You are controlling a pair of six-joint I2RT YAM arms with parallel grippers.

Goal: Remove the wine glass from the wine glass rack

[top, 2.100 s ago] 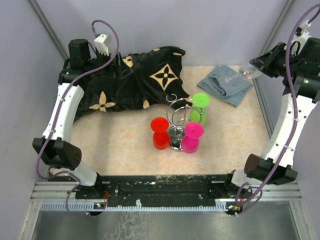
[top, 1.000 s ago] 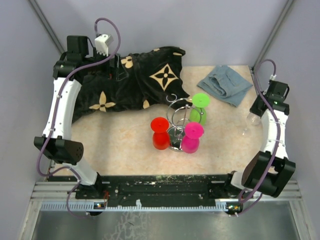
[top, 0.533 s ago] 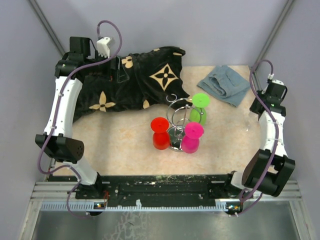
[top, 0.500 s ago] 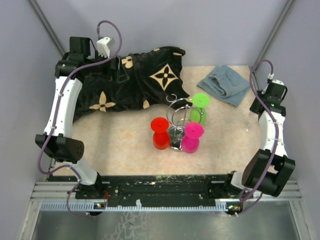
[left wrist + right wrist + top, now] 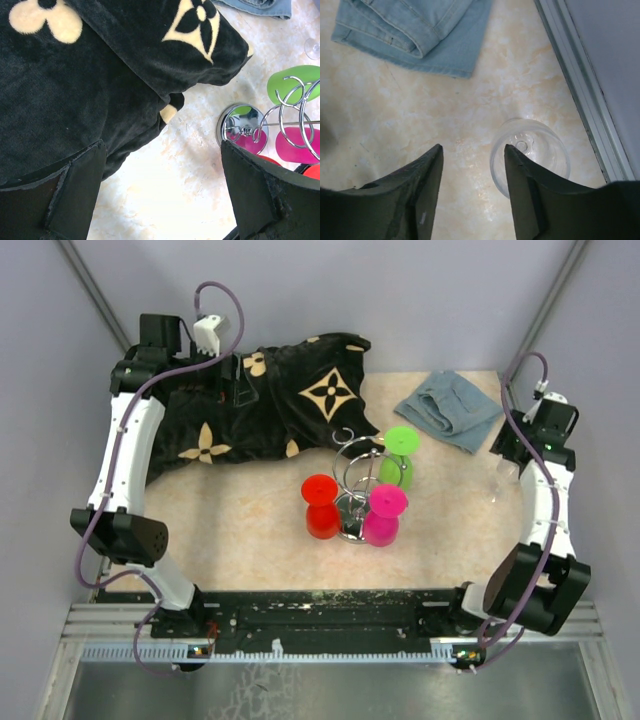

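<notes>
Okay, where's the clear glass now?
The glass sits far right on the table, by the side rail, nearer than the blue cloth; the right wrist view shows it just outside the open right hand.

Black cream-flowered cloth (image 5: pixel 260 410) and folded denim (image 5: pixel 450 410) lie apart on the table (image 5: pixel 240 530).

Clear wine glass (image 5: pixel 497 478) faint and barely legible beside the right arm (image 5: pixel 545 505) from above, shiny silver wire rack (image 5: pixel 280 112) cropped at the left wrist view's right edge, red wine glass (image 5: pixel 311 172) mostly behind a dark finger (image 5: pixel 260 195), folded blue denim cloth (image 5: pixel 415 30) cut off at top.
</notes>
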